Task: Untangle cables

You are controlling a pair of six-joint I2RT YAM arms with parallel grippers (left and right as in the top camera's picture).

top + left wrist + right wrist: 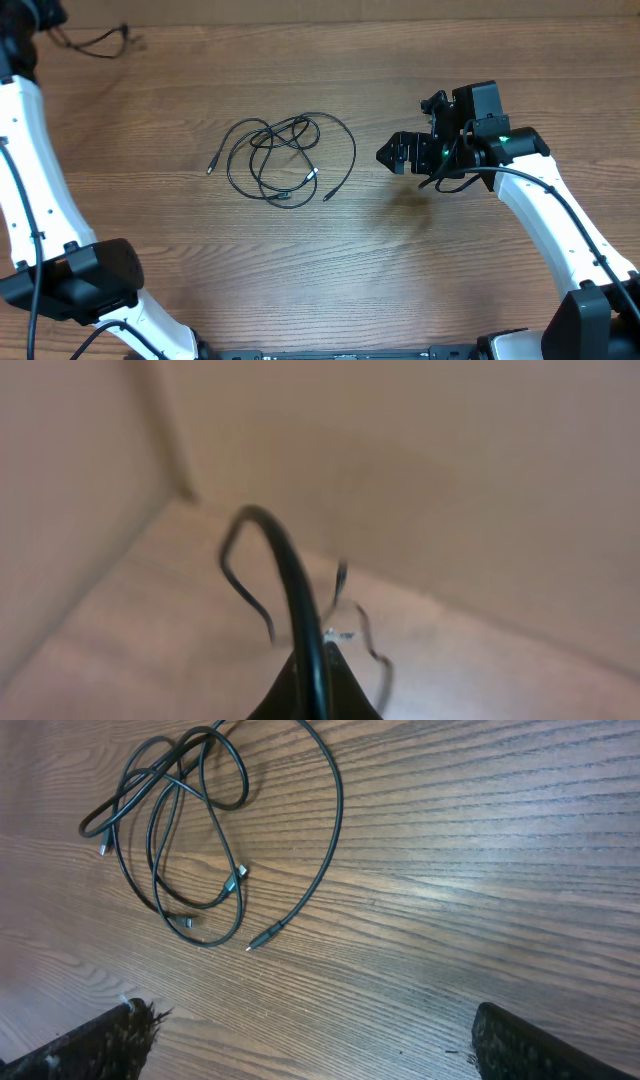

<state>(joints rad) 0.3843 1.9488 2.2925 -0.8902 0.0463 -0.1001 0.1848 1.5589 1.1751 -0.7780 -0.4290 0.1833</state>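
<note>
Three cables (290,160), two arms (545,205)

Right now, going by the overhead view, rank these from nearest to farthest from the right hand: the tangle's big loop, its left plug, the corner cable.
1. Nearest: big loop, right edge of the tangle, just left of the right hand.
2. Next: left plug, at the tangle's far left.
3. Farthest: corner cable, top left of the view.

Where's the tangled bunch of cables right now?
Overhead, the tangled cables lie near the middle of the table, just left of the open right gripper, apart.
</note>
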